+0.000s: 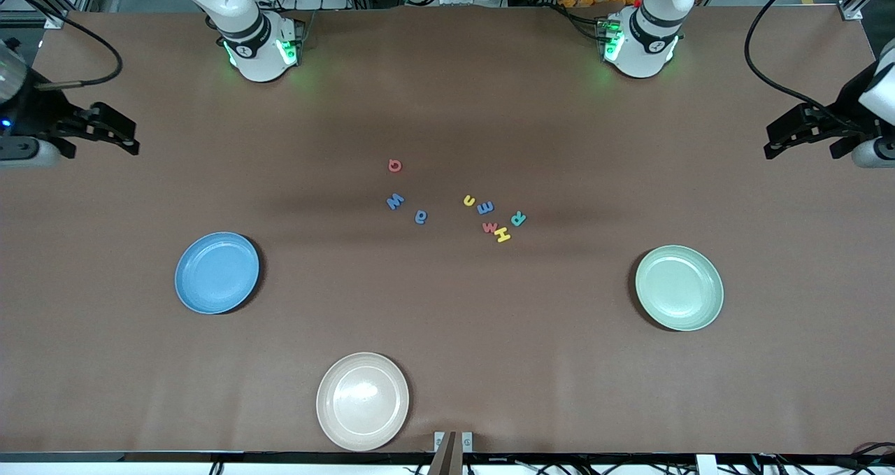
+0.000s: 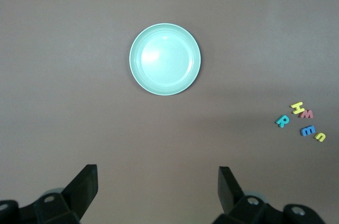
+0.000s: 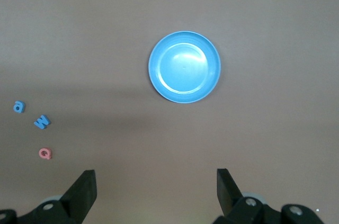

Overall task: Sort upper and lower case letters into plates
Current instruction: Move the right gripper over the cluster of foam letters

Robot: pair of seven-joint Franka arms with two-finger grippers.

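Below my left gripper (image 2: pixel 156 184), jaws spread wide, the mint green plate (image 2: pixel 165 59) lies bare on the desk, five letters (image 2: pixel 301 121) clustered off to one side. Under my right gripper (image 3: pixel 155 187), jaws likewise spread, sits the blue plate (image 3: pixel 184 66), three letters (image 3: pixel 37 128) well aside.

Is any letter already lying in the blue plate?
No, the blue plate is bare inside; the letters lie on the table.

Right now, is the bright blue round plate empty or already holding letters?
Empty. The bright blue round plate shows a bare inside in the front and right wrist views; all eight small toy letters lie on the brown table.
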